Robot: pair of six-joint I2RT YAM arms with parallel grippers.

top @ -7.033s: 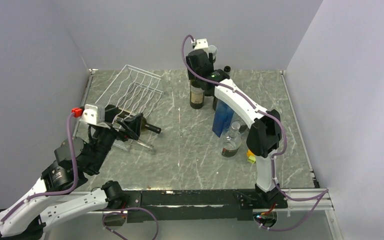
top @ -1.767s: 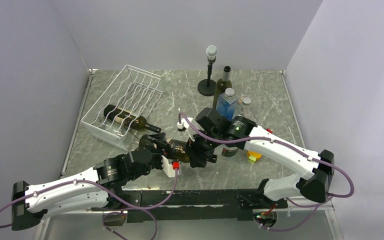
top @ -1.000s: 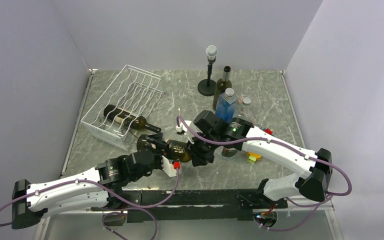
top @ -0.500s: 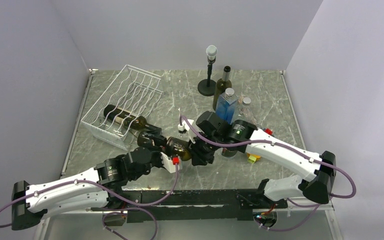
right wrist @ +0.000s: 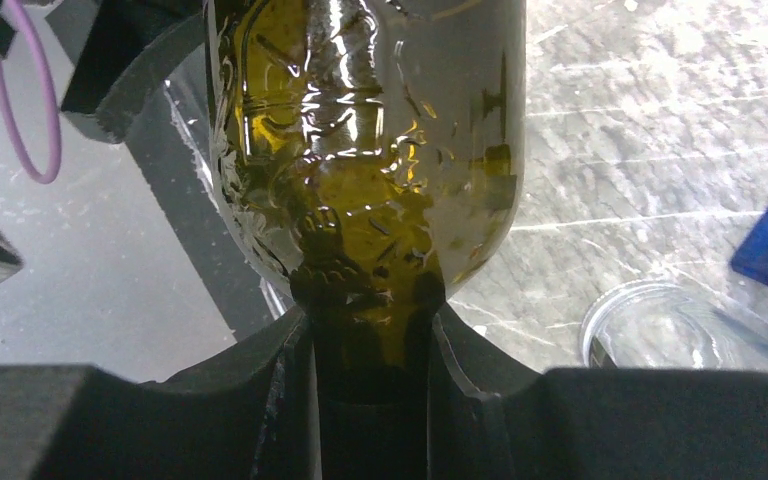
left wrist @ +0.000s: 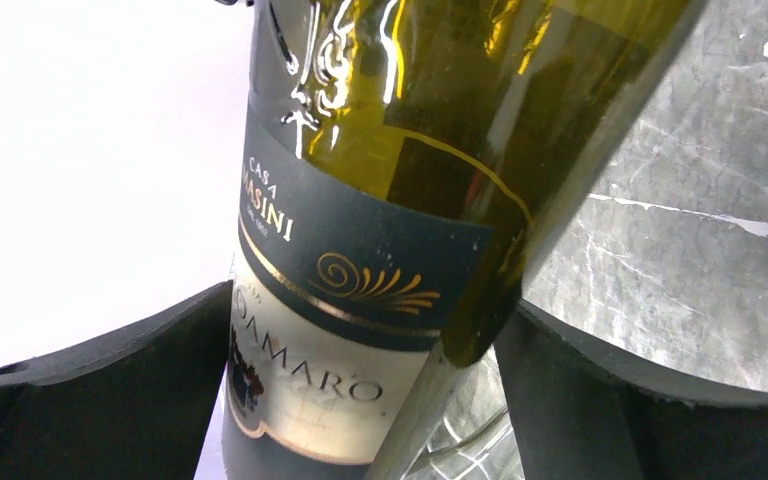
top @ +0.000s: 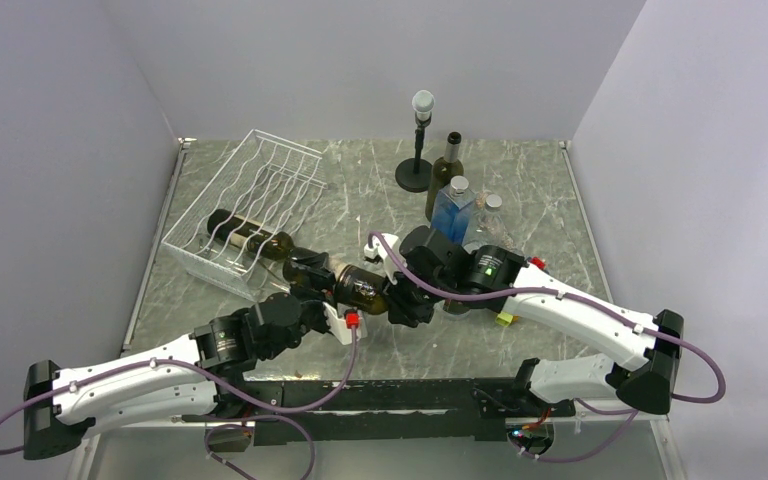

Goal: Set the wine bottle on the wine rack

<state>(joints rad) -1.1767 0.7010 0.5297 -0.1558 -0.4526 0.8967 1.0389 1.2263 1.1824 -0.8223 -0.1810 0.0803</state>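
Grey marbled table (top: 380, 190) with pale walls on three sides holds the whole scene. Both arms stretch low from the near edge and meet over the front middle of the table, the left one angled in from the left, the right one bent back in from the right. Between them lies the wine bottle (top: 360, 287), held roughly level and clear of the wine rack (top: 250, 190), just off its near right corner. The left claw (left wrist: 360, 400) is spread wide around the labelled body, a finger on each side; whether both press the glass I cannot tell. The right claw (right wrist: 370, 400) is closed tight on the neck. The rack sits at the left rear and carries one dark bottle (top: 250, 232) lying along its near side, neck poking out to the right. Behind the right arm stand a green bottle (top: 447, 175), a blue bottle (top: 452, 215) and a clear jar (top: 493, 212).
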